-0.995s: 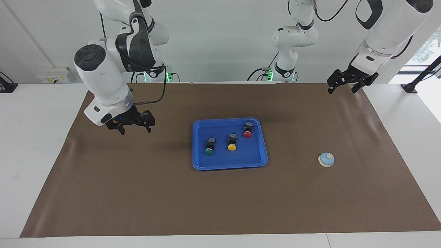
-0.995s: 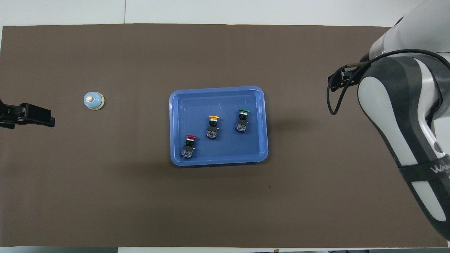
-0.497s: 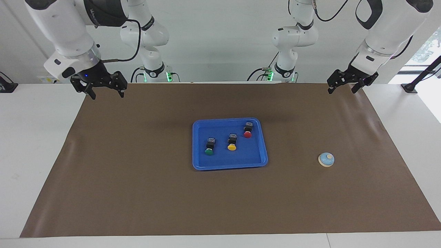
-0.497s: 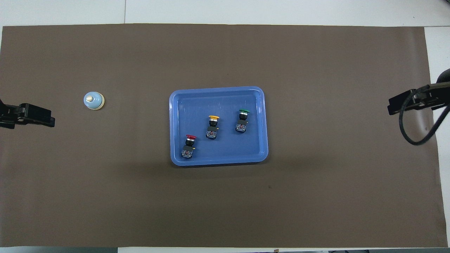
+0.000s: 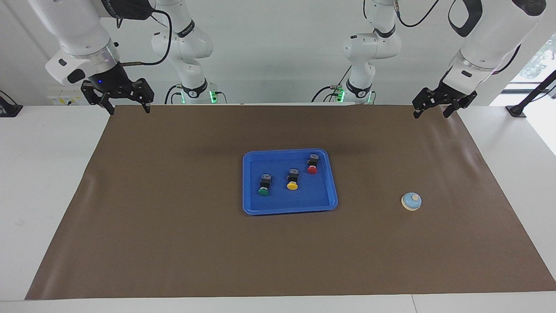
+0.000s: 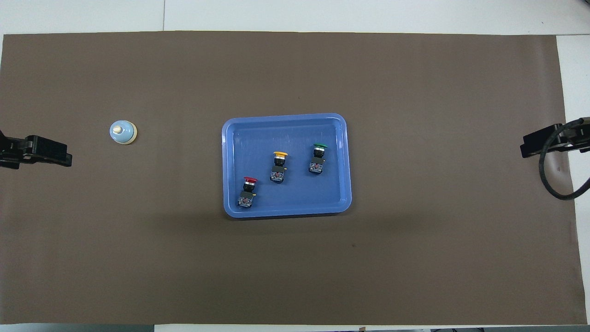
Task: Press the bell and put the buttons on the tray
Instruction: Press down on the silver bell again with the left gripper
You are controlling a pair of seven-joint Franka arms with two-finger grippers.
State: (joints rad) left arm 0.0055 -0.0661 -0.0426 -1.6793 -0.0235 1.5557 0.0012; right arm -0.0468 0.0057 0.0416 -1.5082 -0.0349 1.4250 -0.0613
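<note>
The blue tray (image 5: pixel 323 203) (image 6: pixel 341 193) lies at the middle of the brown mat. Three buttons rest in it on their sides: green (image 5: pixel 263 185) (image 6: pixel 317 158), yellow (image 5: pixel 292 179) (image 6: pixel 278 166) and red (image 5: pixel 312 164) (image 6: pixel 247 192). The light-blue bell (image 5: pixel 411 201) (image 6: pixel 123 132) stands on the mat toward the left arm's end. My left gripper (image 5: pixel 430 111) (image 6: pixel 48 154) hangs open and empty over the middle of the mat's edge at that end. My right gripper (image 5: pixel 128 108) (image 6: pixel 537 143) is raised open and empty over the middle of the mat's edge at its own end.
The brown mat (image 5: pixel 173 243) (image 6: pixel 415 258) covers most of the white table (image 5: pixel 43 174). A black cable (image 6: pixel 557 184) loops from the right wrist. Black mounts sit at both ends of the table (image 5: pixel 517 111).
The right arm has pulled up and back from over the mat beside the tray to the middle of the mat's edge at its own end. The left arm, tray, buttons and bell have not moved.
</note>
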